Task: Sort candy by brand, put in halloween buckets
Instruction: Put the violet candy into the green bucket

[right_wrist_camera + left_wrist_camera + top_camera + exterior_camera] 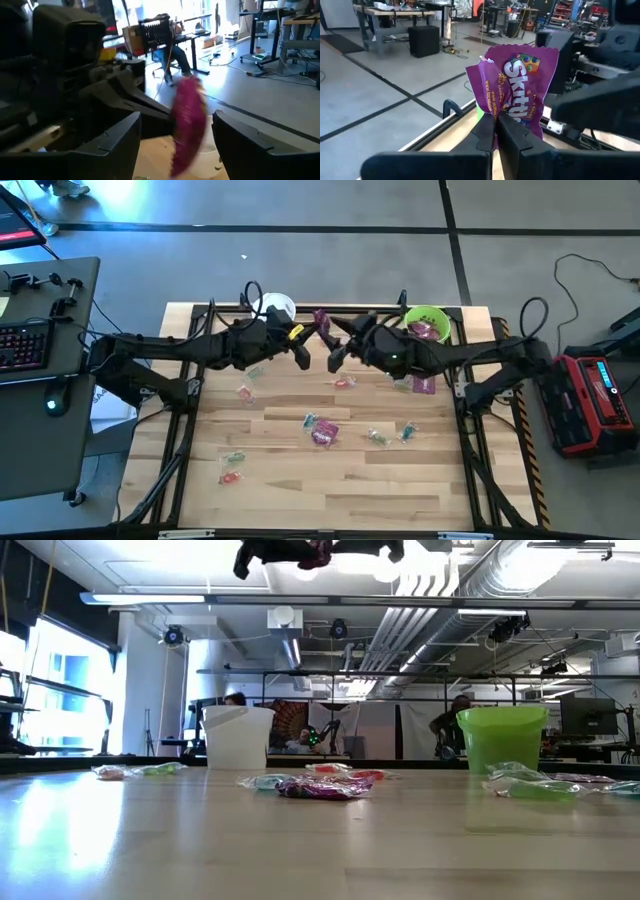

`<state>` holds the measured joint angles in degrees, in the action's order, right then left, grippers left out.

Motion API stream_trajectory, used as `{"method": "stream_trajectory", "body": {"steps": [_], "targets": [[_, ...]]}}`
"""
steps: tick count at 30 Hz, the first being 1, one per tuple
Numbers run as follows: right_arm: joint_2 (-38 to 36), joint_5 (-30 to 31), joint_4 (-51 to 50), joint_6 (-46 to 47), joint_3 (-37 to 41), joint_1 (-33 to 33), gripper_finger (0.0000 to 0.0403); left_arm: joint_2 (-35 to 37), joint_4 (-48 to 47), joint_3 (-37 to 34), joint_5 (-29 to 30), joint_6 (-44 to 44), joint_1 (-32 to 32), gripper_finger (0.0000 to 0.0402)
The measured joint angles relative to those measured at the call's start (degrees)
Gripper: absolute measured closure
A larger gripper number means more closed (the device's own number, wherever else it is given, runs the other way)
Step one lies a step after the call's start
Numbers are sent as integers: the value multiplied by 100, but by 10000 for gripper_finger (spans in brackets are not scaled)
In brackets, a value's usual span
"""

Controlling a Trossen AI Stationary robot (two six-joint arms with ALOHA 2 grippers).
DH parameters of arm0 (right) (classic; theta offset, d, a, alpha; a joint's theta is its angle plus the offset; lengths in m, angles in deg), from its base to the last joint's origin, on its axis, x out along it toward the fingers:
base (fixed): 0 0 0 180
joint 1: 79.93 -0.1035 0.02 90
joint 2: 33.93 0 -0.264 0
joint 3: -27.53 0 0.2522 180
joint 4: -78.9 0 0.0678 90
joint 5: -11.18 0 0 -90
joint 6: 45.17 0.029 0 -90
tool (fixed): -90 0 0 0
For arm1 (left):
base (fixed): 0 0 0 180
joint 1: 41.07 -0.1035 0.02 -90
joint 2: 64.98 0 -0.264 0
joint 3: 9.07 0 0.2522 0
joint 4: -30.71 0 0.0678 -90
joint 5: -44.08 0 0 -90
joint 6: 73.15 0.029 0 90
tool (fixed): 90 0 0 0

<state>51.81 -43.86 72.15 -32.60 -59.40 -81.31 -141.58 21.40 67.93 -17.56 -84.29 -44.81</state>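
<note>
Table front free; candy (pixel 322 432) litters mid.

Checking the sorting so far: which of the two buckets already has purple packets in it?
The lime green bucket, at the table's far edge beside the right arm, holds purple packets. The white bucket, by the left arm, shows none.

Both arms reach in from the sides and meet high over the back middle of the tabletop; the left hand (pixel 496 131) has its fingers pressed tight together; the right hand (pixel 176 137) faces it, fingers partly open.
</note>
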Motion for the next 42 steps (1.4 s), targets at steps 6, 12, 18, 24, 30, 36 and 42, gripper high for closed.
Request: {"method": "stream_trajectory", "body": {"steps": [6,12,18,24,30,36,42], "targets": [[367,73,-434,-1,-606,74,174,0,30,0,114,134,148,399],[354,-55,-400,-151,-654,63,196,0,133,0,-56,141,166,399],[358,-73,-448,-111,-654,59,266,0,141,0,-112,282,167,399],[358,-78,-508,-113,-652,61,341,0,65,0,-150,309,167,399],[322,-110,-575,-255,-647,61,381,0,-31,0,-149,218,167,391],[58,-90,-739,-271,-639,65,383,2,-57,0,-296,118,161,342],[-246,170,-913,-435,-645,74,384,-3,-97,-11,-401,-73,158,283]]}}
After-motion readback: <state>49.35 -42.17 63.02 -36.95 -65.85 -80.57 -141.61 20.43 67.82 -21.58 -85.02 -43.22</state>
